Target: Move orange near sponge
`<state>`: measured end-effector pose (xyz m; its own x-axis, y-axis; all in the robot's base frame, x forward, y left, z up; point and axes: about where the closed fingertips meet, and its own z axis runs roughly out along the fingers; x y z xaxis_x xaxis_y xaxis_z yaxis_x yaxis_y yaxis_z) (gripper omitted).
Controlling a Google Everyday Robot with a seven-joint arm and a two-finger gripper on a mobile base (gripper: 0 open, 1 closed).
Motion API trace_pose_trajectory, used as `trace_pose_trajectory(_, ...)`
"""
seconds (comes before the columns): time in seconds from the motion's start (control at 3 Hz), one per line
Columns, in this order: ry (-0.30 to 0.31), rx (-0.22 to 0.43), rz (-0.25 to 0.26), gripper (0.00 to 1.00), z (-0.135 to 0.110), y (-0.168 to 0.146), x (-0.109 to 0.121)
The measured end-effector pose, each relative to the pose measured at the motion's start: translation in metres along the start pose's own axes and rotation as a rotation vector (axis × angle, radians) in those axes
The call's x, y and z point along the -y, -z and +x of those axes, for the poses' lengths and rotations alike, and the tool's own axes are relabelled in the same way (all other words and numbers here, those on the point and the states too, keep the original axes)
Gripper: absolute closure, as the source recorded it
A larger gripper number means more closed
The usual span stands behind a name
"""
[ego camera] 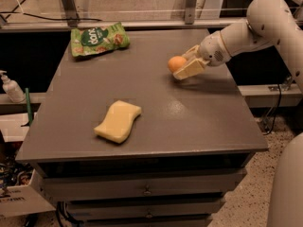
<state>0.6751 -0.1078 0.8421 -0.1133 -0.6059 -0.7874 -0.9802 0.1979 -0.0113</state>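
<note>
The orange (175, 63) is a small round fruit held between the pale fingers (191, 69) of my gripper (183, 63), just above the right half of the grey table (199, 126). The gripper is shut on it, coming in from the white arm (255, 27) at the right. The sponge (118, 121) is pale yellow with wavy sides and lies flat on the table's front left part, well apart from the orange, down and to the left of it.
A green snack bag (99, 39) lies at the table's back left corner. A white bottle (10, 87) stands on a lower shelf to the left. Drawers (147, 190) sit under the tabletop. A rail (142, 25) runs along the back edge.
</note>
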Motion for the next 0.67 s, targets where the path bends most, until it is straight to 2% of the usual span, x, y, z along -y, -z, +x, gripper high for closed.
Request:
trace_pose_trajectory(0.33, 0.014, 0.008, -0.042, 1.0, -0.002, 0.003, -0.027)
trace_pose_trajectory(0.67, 0.019, -0.041, -0.111, 1.0, 0.022, -0.005, -0.067)
